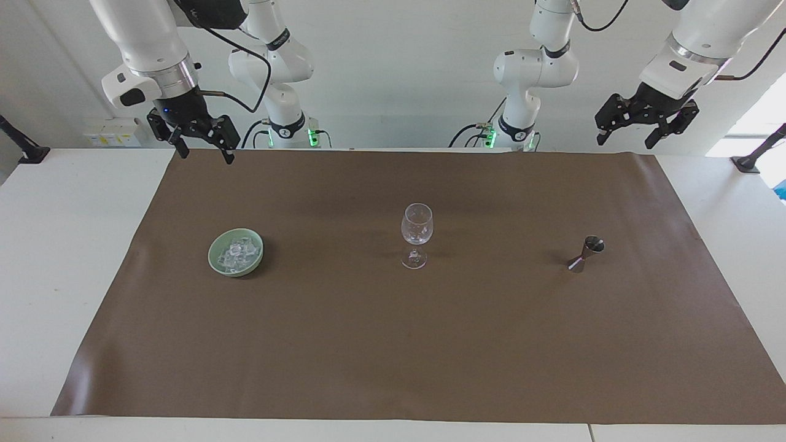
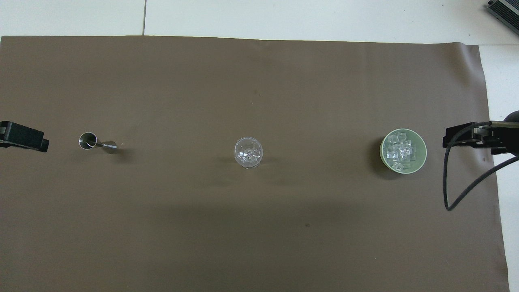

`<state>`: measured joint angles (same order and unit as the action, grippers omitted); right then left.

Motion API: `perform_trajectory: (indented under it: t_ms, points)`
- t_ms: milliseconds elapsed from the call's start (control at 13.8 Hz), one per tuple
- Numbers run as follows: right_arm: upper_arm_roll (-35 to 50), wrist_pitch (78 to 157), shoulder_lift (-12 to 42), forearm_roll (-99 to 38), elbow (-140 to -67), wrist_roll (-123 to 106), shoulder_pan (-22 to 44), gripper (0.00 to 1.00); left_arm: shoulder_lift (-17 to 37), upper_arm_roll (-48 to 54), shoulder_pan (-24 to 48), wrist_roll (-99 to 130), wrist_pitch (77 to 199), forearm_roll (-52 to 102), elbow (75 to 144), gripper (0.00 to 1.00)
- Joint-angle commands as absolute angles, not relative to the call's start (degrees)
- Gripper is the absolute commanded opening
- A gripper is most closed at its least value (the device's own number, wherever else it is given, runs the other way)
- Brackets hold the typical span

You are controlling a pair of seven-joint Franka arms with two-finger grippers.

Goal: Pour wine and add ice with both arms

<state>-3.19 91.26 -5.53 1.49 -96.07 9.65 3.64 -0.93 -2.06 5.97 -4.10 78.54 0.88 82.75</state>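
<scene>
Overhead, both arms wait raised at the two ends of the brown mat (image 1: 393,344), fingers spread wide and holding nothing. Right gripper (image 1: 204,149) hangs over the middle of the mat's edge at the right arm's end; its fingers (image 1: 182,148) point down. Well below them, closer to mid-mat, sits the pale green bowl (image 1: 236,252), the ice (image 1: 238,253) heaped inside as clear cubes. Left gripper (image 1: 642,132) hangs over the middle of the mat's edge at the left arm's end. Inward from those fingers stands a small metal jigger (image 1: 586,253), upright on the surface. Between bowl and jigger, well apart from both, an empty wine glass (image 1: 416,233) stands upright mid-mat.
</scene>
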Motion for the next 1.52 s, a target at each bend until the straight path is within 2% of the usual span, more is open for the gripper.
perform_trajectory:
  t_ms: [0, 1162, 1452]
  points:
    - [-3.25, 90.88, -5.98, 0.97, -96.42, 8.17, 3.52, 1.0, -0.09, -2.37, 5.98, -4.92, 76.81, 0.0, 80.77, 1.0]
    - [-3.25, 90.88, -5.98, 0.97, -96.42, 8.17, 3.52, 1.0, -5.09, -2.29, 6.33, -4.39, 82.0, 0.09, 91.31, 1.0]
    - [-3.25, 90.88, -5.98, 0.97, -96.42, 8.17, 3.52, 1.0, -5.36, -2.2, 6.59, -4.48, 81.74, 0.09, 91.67, 1.0]
